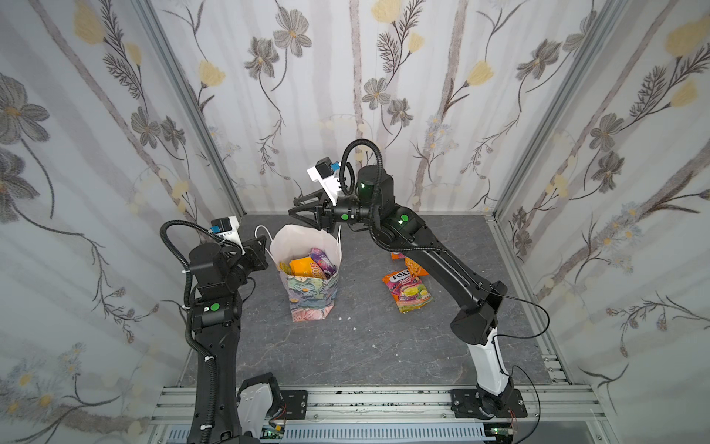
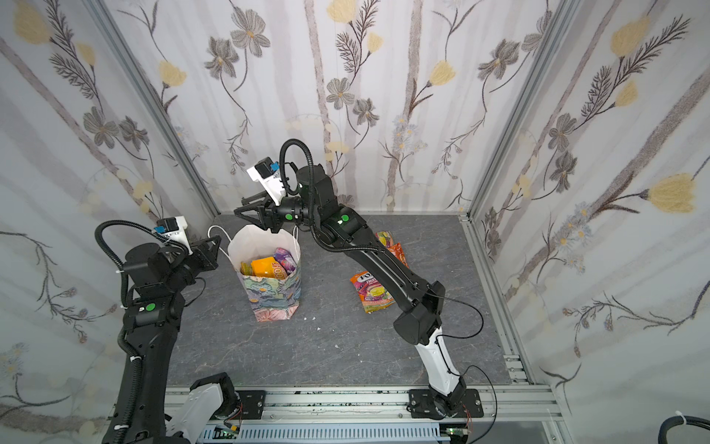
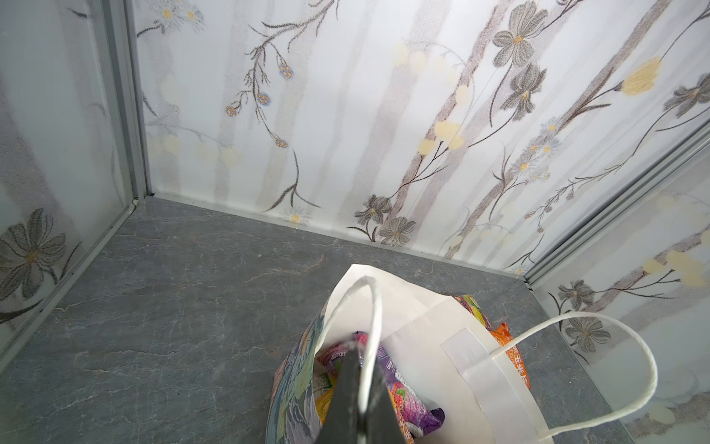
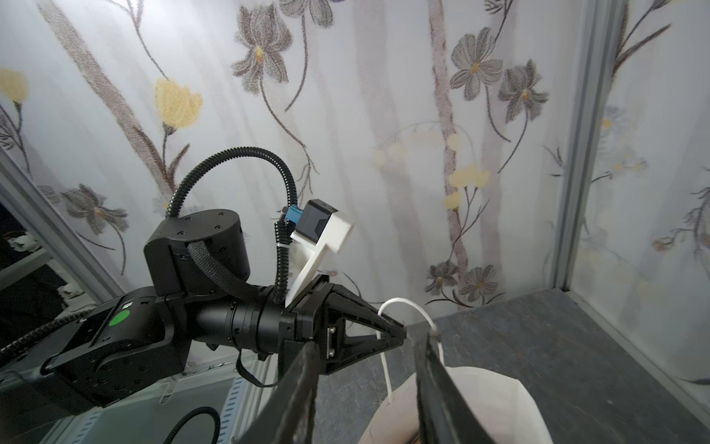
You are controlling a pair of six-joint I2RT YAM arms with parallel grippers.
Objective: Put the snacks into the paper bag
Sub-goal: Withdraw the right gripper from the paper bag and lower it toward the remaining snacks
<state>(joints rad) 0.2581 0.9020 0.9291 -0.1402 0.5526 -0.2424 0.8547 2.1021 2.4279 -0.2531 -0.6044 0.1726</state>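
Paper bag (image 1: 309, 298) stood centre frame, part-filled; more snacks (image 1: 407, 292) lay right of it. Left gripper (image 4: 401, 332) was clamped on its cord handle (image 3: 369, 326); right gripper (image 1: 292, 207), jaws apart and empty, hovered above. A tug on that cord might tip it.

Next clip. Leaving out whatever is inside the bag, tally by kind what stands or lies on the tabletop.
paper bag: 1
snack packs outside it: 3 (FOX'S pouch, orange pouch, third pouch, partly hidden)
Total: 4
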